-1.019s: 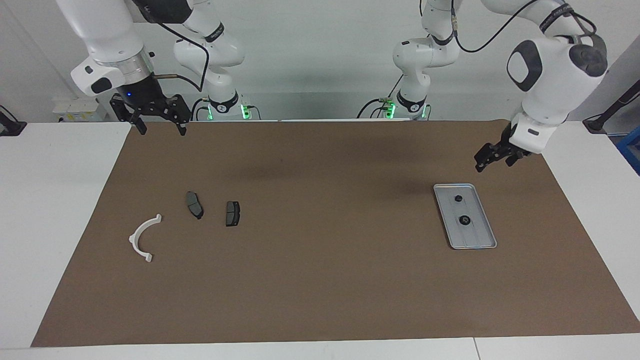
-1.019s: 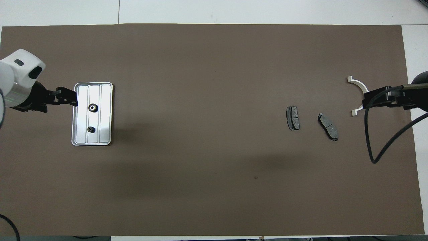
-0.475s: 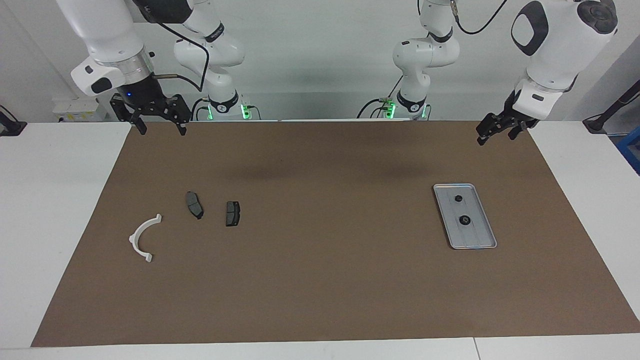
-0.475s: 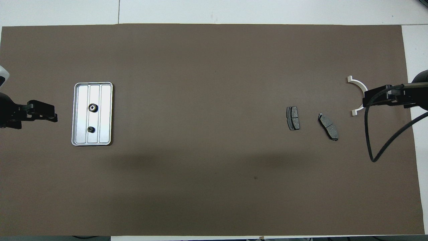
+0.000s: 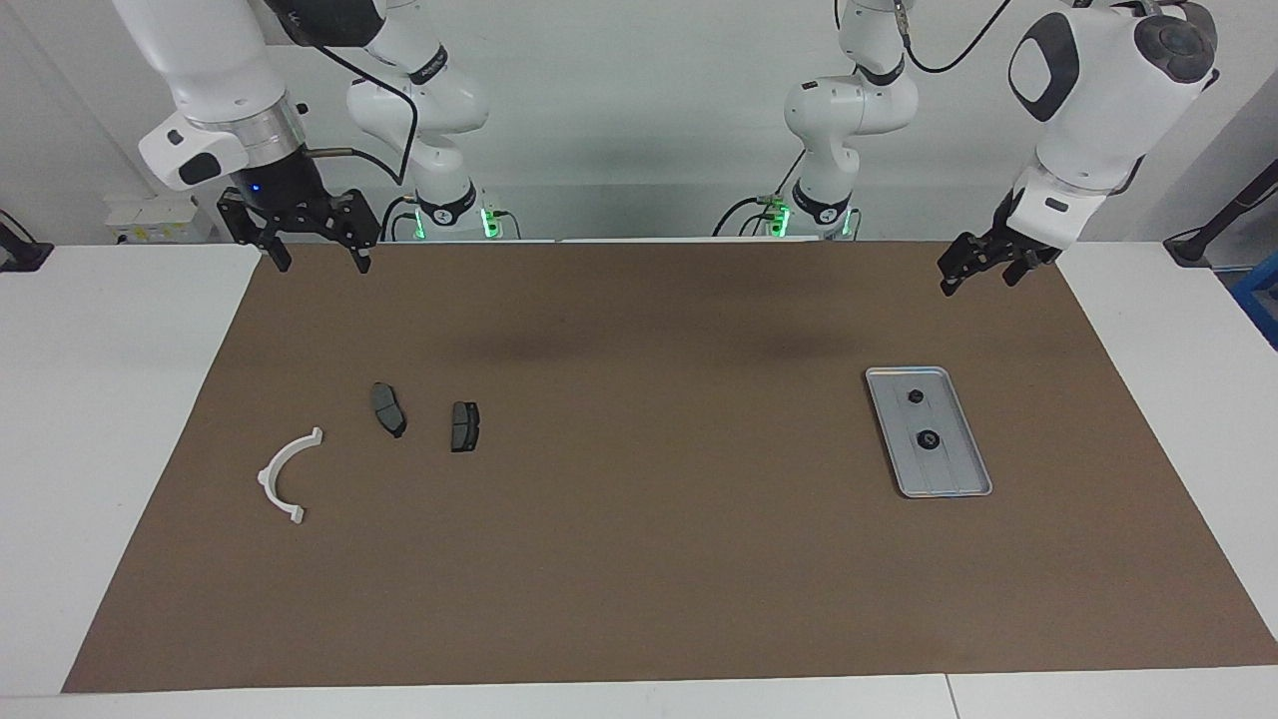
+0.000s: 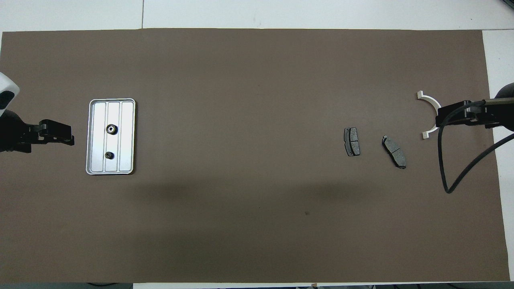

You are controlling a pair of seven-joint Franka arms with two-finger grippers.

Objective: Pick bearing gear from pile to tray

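Facing view: two small black bearing gears (image 5: 928,439) (image 5: 914,396) are lying in the tray (image 5: 973,483), one nearer the robots than the other, apart from each other.
Tray: it is sitting on the brown mat (image 5: 639,559) toward the left arm's end, well in from every mat edge.
Pile: a white arc piece (image 5: 287,475) and two brake pads (image 5: 388,408) (image 5: 464,425) are lying toward the right arm's end; no gear is showing among them, so the task is looking done.
Handling: each gear is looking light, stiff and small, likely slippery on its teeth; pinching across its rim from above seems best.
Left gripper (image 5: 982,266): hanging high beside the tray, jaws apart, carrying nothing.
Right gripper (image 5: 314,249): waiting high by the white arc piece, jaws apart, empty.
Room: the mat's middle is lying bare between pile and tray.
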